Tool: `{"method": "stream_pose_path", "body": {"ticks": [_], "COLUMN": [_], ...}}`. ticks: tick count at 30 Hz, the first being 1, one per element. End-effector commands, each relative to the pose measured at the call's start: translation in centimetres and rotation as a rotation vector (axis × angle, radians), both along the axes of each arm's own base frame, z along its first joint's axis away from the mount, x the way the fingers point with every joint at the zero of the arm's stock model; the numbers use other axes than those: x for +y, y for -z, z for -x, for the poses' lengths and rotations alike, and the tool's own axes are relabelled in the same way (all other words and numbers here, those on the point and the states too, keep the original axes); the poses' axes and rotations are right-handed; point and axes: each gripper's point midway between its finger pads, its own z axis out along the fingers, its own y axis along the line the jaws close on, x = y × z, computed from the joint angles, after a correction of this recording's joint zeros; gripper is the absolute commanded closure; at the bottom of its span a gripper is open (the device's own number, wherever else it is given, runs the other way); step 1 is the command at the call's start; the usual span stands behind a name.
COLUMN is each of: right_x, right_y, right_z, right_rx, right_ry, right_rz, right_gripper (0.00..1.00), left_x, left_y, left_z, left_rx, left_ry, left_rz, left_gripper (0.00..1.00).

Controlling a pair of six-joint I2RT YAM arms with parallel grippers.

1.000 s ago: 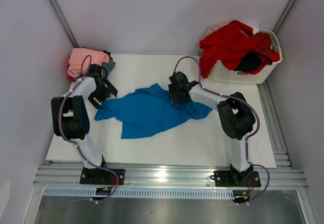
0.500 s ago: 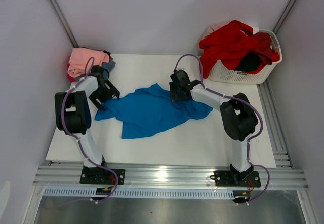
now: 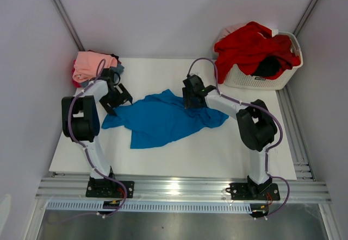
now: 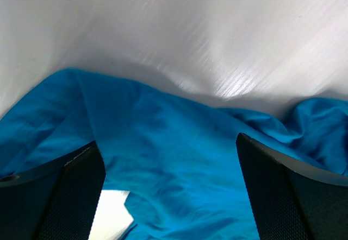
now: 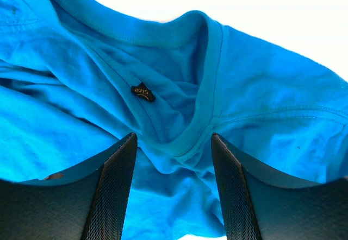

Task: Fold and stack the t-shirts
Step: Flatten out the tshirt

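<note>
- Your left arm reaches up the left side of the table (image 3: pixel 228 153) with its elbow folded high and its wrist tipped down
- The left pincer (image 3: pixel 116 95) hangs over the left end of the bright blue t-shirt (image 3: pixel 160 121); in the left wrist view its jaws are spread wide, with blue cloth below them and nothing pinched
- Your right arm stretches inward from the right, forearm low and angled toward the table's middle
- The right pincer (image 3: pixel 189 96) sits at the shirt's far right edge; the right wrist view shows its fingers (image 5: pixel 117 196) apart, straddling the collar (image 5: pixel 202 112) near the size label (image 5: pixel 142 92), not pressed on the cloth
- The bright blue t-shirt lies crumpled and spread flat mid-table, between both pincers
- The white basket (image 3: pixel 244 80), on the table's far right corner, is heaped with a red t-shirt (image 3: pixel 247 47) spilling over the rim, and a black garment (image 3: pixel 267 66) shows beneath it
- At the far left corner sits a small pile with a salmon pink t-shirt (image 3: pixel 89 63) on top
</note>
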Motion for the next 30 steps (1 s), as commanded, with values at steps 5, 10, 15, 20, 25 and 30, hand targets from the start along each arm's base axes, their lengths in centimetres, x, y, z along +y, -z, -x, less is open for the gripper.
{"method": "stream_pose_path", "body": {"ticks": [5, 10, 15, 20, 25, 30], "right_x": [0.8, 1.0, 1.4, 1.5, 1.3, 0.9], "right_y": [-3.6, -3.7, -3.9, -3.9, -3.6, -3.5], "right_z": [-0.6, -0.3, -0.5, -0.6, -0.5, -0.5], "right_rx": [-0.078, -0.085, -0.090, -0.090, -0.085, -0.085], "right_ry": [-0.003, -0.018, -0.027, -0.028, -0.020, -0.013], "right_rz": [-0.067, -0.078, -0.092, -0.091, -0.081, -0.067], "right_gripper": [0.39, 0.39, 0.39, 0.39, 0.40, 0.40], "left_x": [0.3, 1.9, 1.1, 0.4, 0.4, 0.1], "left_y": [-1.9, -3.4, -3.9, -3.1, -1.6, -1.0], "left_z": [-0.4, -0.6, -0.8, -1.2, -1.1, -1.1], "left_rx": [-0.076, -0.084, -0.118, -0.113, -0.061, -0.049], "left_ry": [0.020, 0.017, 0.047, 0.068, 0.066, 0.071], "left_rz": [-0.033, -0.122, -0.081, -0.040, -0.035, -0.019], "left_gripper": [0.01, 0.01, 0.01, 0.24, 0.49, 0.99]}}
